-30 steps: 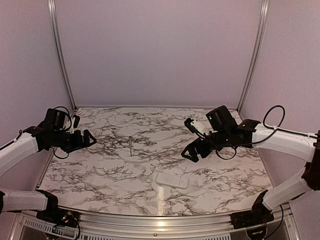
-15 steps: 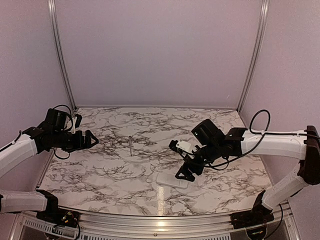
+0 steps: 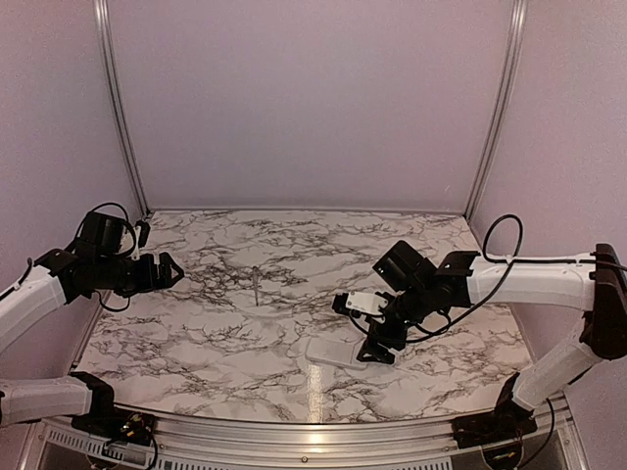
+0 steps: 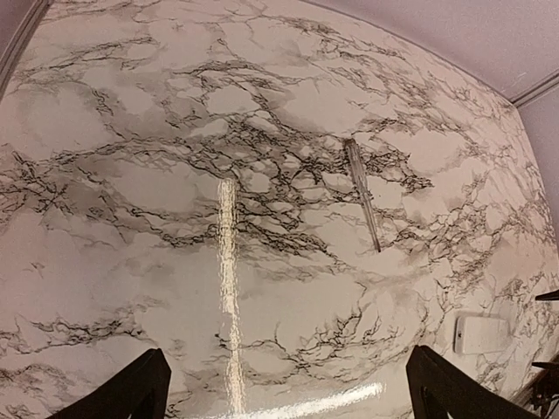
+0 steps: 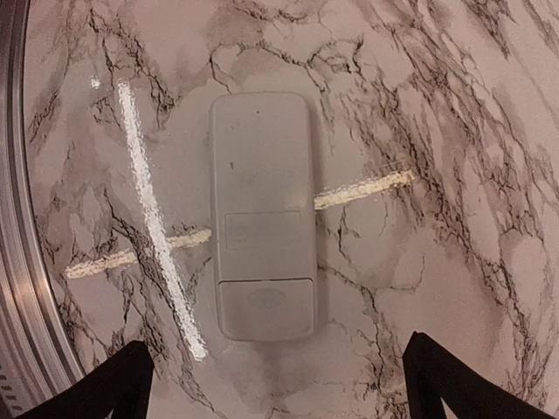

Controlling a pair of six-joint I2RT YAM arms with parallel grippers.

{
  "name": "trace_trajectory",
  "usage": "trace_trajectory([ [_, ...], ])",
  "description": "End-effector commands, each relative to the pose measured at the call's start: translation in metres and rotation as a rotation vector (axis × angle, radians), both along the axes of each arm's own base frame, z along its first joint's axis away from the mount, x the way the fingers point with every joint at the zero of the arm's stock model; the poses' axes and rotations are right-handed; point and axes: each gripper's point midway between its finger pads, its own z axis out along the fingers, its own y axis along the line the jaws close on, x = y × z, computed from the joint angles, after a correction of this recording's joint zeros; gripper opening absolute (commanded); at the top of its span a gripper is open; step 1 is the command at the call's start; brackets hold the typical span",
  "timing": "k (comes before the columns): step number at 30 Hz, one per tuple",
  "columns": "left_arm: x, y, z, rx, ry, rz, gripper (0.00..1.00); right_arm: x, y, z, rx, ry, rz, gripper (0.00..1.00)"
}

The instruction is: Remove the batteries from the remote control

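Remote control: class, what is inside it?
Nothing inside shows. The remote control lies flat on the table with its cover in place, so any batteries are hidden.

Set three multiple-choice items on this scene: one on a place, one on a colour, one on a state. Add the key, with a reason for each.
1. Where does the remote control lie?
A. Against the back wall.
B. Flat on the table, below the right gripper.
C. Held up in the air.

2. What colour is the remote control?
A. Black.
B. Red.
C. White.

3. How does the right gripper stand?
A. Open, holding nothing.
B. Shut on the remote control.
C. Shut on a battery.

Key: 1 B, the right wrist view looks straight down on it. 2 C, its casing is plain white. 3 A, its jaws stand wide apart, clear of the remote control.
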Motion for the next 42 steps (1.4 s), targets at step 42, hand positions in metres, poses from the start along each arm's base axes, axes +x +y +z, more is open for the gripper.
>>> trace_trajectory([
  [42,-0.004,0.01,0.02,0.008,-0.089,0.041,0.99,0.008,0.028,-0.057,-0.016,0.042,0.074,0.94],
])
